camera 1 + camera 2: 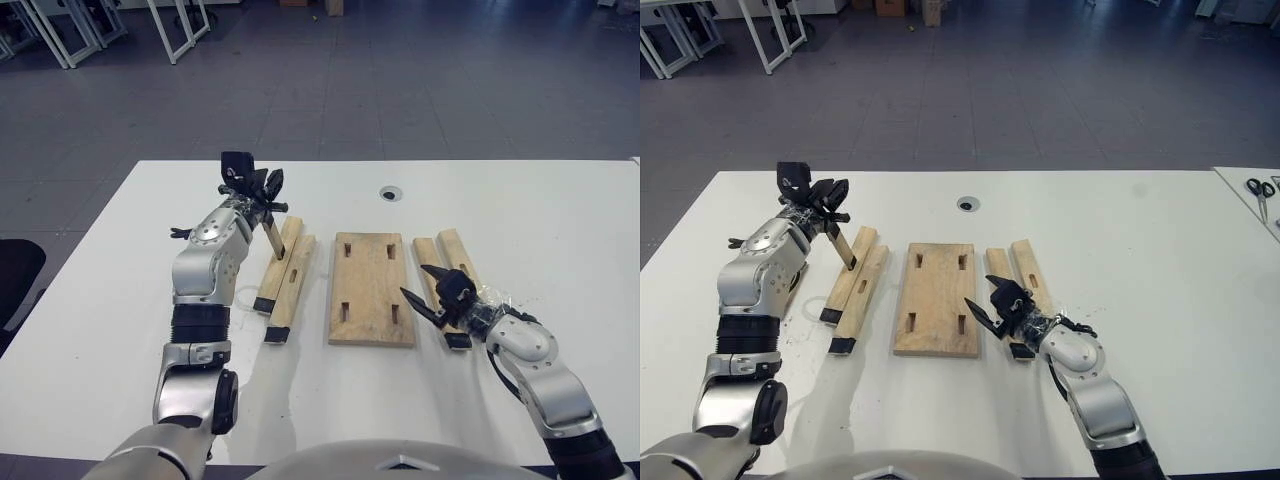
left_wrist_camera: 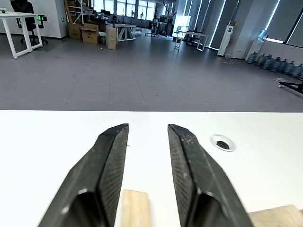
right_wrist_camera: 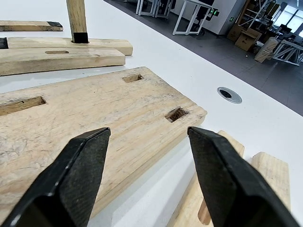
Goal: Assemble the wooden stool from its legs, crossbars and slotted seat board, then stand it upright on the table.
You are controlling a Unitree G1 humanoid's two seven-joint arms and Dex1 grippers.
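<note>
Crossbar stands unheld by the left claw, fingers part open and empty. It leans rather than standing plumb, and its dark lower tip sits on the outer left leg, at or in the slot; how deep it is seated cannot be told. This leg lies flat on the worktop, touching the inner left leg beside it. The slotted seat board lies flat in the middle, slots up, with nothing fitted in it. Two right legs lie together on its other side. The right claw hangs wide and empty over the near ends of those legs, just beside the board's edge. Judgement: first joint is in hand and the task is early, with the stool nowhere near upright. Risks: pressing the crossbar down while it is tilted may jam the tenon on the slot's edge or make it skate off. The leg is held by nothing, so a sideways push could slide or roll it and shove its neighbour out of line. Levering the stick straight may tip the leg up. With a grip high on the crossbar, the wood could twist between the fingers under load.
</note>
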